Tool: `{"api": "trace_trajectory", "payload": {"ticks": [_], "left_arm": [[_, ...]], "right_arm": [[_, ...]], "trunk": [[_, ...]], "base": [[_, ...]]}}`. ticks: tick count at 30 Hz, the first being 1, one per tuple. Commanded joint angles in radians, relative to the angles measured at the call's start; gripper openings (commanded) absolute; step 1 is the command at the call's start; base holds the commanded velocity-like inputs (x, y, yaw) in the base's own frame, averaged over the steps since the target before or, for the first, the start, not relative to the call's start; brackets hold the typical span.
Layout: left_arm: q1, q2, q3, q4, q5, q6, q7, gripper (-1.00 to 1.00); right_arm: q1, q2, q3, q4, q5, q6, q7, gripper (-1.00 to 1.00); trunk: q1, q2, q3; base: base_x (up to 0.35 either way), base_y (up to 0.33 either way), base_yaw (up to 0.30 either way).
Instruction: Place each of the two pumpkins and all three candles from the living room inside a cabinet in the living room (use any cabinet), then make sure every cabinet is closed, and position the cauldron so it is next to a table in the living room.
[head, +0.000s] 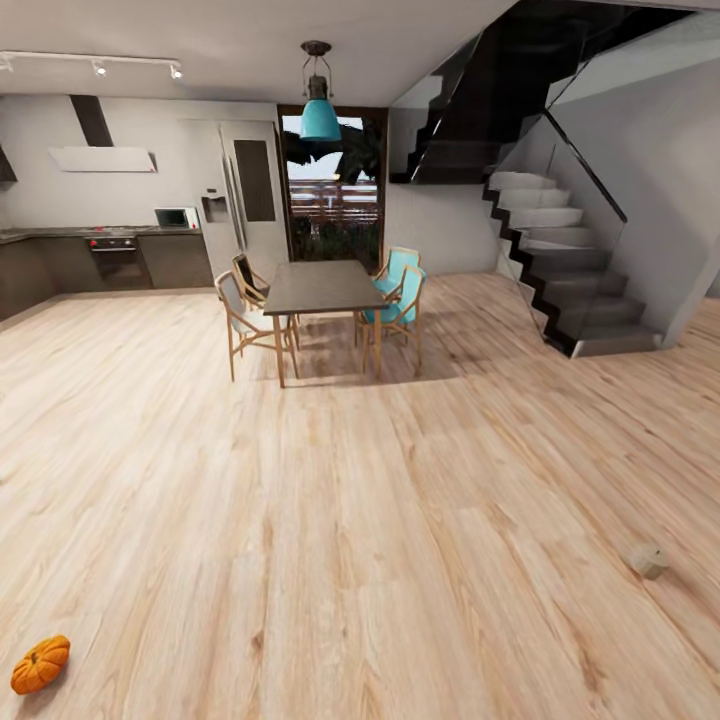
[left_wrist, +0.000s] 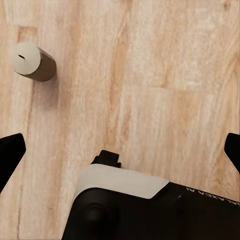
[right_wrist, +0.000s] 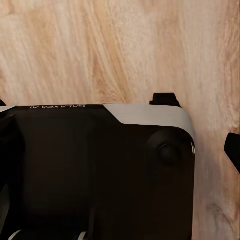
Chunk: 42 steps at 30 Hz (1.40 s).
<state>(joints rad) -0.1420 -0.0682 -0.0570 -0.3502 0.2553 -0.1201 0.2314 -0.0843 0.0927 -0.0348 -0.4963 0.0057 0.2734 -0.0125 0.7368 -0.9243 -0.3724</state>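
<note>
One candle (left_wrist: 31, 61) beyond left gripper (left_wrist: 120, 147).

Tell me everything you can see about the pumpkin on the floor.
The pumpkin is small, round and orange, with ribbed sides and a short dark stem pointing up and to the left in the head view. It lies tipped on the pale wood floor, at the picture's lower left corner. Only the floor touches it; it casts a faint shadow.
</note>
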Motion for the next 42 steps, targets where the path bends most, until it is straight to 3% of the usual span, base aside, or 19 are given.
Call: {"api": "trace_trajectory", "payload": {"ticks": [1, 18, 42], "left_arm": [[-0.001, 0.0, -0.006, 0.0, 0.009, -0.004, 0.005, 1.0], [-0.001, -0.001, -0.007, 0.0, 0.009, -0.004, 0.005, 1.0], [0.0, -0.001, -0.007, 0.0, 0.009, -0.004, 0.005, 1.0]], "right_arm": [[0.0, 0.001, -0.004, -0.002, 0.0, 0.006, -0.001, 1.0], [0.0, 0.001, -0.003, -0.002, 0.002, 0.007, -0.001, 1.0], [0.0, 0.001, -0.003, -0.002, 0.002, 0.006, -0.001, 1.0]], "trunk": [[0.001, -0.001, -0.001], [0.001, -0.001, -0.001], [0.001, -0.001, -0.001]], "base": [[0.343, 0.013, 0.108], [0.347, 0.001, 0.178], [0.348, -0.019, 0.255]]}}
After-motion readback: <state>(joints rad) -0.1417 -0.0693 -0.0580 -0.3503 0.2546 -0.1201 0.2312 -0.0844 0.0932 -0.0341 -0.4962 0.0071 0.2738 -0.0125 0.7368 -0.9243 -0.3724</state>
